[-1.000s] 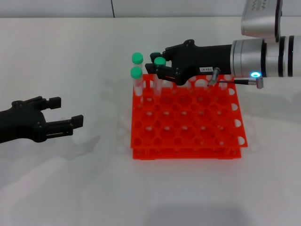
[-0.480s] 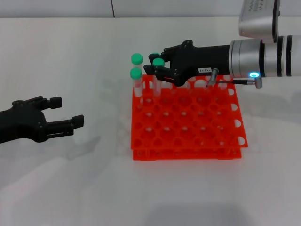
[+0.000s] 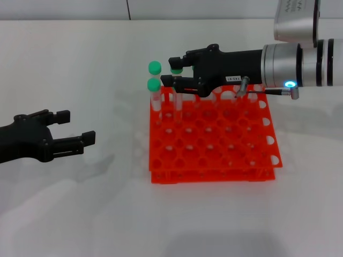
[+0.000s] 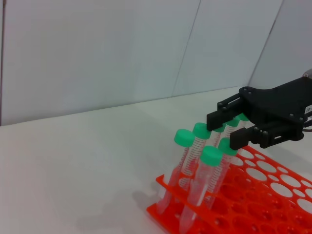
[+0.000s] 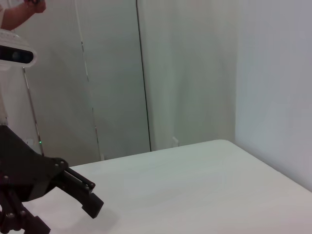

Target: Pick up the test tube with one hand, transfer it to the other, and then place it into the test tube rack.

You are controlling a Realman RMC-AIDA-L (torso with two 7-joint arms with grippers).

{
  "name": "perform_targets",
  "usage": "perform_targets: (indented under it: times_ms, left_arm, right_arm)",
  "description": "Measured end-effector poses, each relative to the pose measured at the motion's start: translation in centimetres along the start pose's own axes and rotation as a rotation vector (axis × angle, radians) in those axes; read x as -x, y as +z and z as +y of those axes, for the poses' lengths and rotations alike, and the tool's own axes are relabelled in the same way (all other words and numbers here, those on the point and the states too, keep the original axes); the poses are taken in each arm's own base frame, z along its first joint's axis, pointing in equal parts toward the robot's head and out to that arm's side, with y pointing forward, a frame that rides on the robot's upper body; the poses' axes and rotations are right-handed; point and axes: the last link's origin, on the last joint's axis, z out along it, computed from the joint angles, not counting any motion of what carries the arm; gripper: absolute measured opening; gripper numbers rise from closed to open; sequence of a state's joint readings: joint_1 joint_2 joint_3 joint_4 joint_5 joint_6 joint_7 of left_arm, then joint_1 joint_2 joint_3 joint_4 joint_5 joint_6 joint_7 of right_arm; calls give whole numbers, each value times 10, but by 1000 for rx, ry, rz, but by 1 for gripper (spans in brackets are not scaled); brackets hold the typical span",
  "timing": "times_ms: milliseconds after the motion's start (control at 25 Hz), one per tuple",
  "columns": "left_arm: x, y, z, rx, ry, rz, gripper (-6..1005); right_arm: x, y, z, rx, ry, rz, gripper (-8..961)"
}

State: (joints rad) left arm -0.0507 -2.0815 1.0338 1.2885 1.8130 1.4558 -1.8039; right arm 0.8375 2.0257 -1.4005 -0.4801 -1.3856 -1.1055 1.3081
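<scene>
Standing in the rack, the test tube sits below the right tool's spread fingers.

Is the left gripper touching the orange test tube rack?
Apart. Head view shows bare table between left gripper and rack; right gripper hovers over its tubes.

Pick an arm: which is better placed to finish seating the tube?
Right. The black labelled right gripper is open above the green-capped clear plastic test tube in the orange-red plastic rack; the left gripper sits far off.
</scene>
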Motion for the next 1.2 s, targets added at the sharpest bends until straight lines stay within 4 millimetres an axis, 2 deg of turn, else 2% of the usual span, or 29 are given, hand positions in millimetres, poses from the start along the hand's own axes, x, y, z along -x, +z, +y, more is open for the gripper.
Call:
perform_targets:
  times_ms: [160,400,520,680,920,960,1000,1120,1200]
  left_arm:
    - [0,0,0,0,0,0,895]
    - [0,-1,0,0,0,11,895]
    - [0,-7,0,-3,10,29,895]
    - [-1,-11,0,16,26,65,894]
    - [6,-16,-1,44,46,122,894]
    - [7,-16,0,54,52,130,894]
    - [9,-16,0,68,56,139,894]
    - [14,-16,0,120,66,169,894]
    - [17,-17,-1,155,58,173,894]
  right_arm:
    - [0,0,0,0,1,-1,445]
    - [7,-3,3,21,-9,-24,445]
    - [8,-13,7,44,-11,-52,461]
    - [-3,-45,11,5,-13,-93,482]
    - [-32,-103,16,-76,36,-147,513]
    - [-32,-103,16,-76,36,-147,518]
    - [-45,-122,19,-86,60,-157,523]
    - [-58,-134,24,-91,75,-153,539]
    - [-68,-138,28,-93,90,-138,604]
